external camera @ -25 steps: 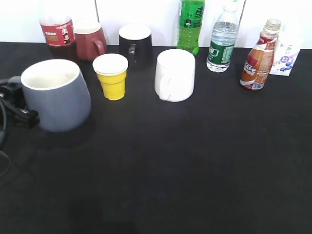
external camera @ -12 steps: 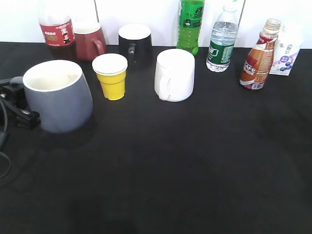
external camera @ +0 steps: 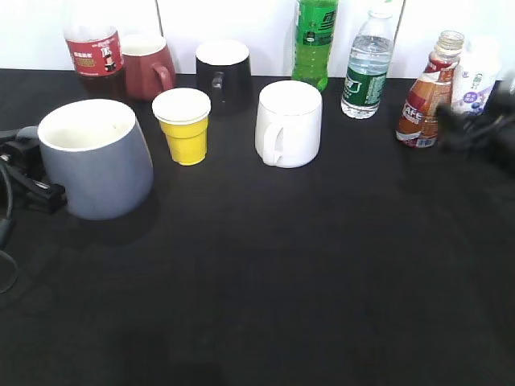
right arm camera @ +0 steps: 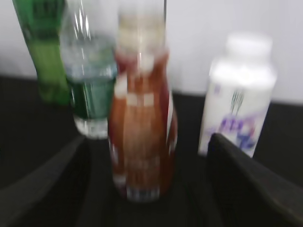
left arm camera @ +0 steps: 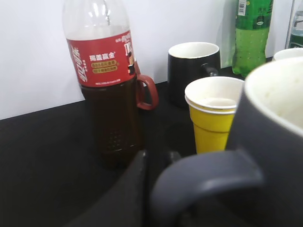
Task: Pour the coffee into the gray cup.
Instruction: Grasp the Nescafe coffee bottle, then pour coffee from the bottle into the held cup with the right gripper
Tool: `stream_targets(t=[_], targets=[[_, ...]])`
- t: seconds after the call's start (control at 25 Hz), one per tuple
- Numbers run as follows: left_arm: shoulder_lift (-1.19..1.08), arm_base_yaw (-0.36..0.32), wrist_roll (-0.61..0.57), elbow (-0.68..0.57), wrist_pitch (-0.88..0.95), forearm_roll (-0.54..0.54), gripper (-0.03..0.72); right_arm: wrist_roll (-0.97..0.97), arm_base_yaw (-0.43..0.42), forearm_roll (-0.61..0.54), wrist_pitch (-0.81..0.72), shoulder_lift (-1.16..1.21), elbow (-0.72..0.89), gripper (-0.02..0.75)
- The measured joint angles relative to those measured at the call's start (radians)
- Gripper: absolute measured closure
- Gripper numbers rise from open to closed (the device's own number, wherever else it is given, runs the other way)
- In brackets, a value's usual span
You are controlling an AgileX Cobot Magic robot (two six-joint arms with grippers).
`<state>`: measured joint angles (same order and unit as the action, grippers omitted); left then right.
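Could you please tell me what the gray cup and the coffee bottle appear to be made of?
The gray cup looks ceramic: thick wall, matte blue-gray outside, off-white inside, molded loop handle. The coffee bottle looks like thin clear plastic with a printed wrap label; brown liquid shows through at the neck. Glass cannot be ruled out.

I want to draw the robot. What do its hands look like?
Both are black. The right gripper has two broad, flat dark fingers; the exterior view shows it only as a dark blur. The left gripper looks blocky, with thin black cables looping beside it. No markings show.
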<state>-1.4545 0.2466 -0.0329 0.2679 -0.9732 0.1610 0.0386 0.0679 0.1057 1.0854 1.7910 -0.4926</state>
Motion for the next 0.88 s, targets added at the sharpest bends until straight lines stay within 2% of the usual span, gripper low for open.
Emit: stream_targets(t=[0.16, 0.6, 0.76, 0.88], targets=[[0.000, 0.000, 0.000, 0.000, 0.000, 0.000, 0.616, 0.001, 0.036, -0.002, 0.007, 0.105, -0.075, 0.126], [-0.001, 0.000, 0.000, 0.000, -0.002, 0.000, 0.616, 0.001, 0.036, -0.024, 0.006, 0.369, -0.363, 0.129], [-0.001, 0.000, 0.000, 0.000, -0.007, 0.000, 0.616, 0.001, 0.036, -0.013, 0.012, 0.404, -0.400, 0.200], [-0.001, 0.000, 0.000, 0.000, -0.007, 0.000, 0.616, 0.001, 0.036, -0.004, 0.021, 0.408, -0.401, 0.211]])
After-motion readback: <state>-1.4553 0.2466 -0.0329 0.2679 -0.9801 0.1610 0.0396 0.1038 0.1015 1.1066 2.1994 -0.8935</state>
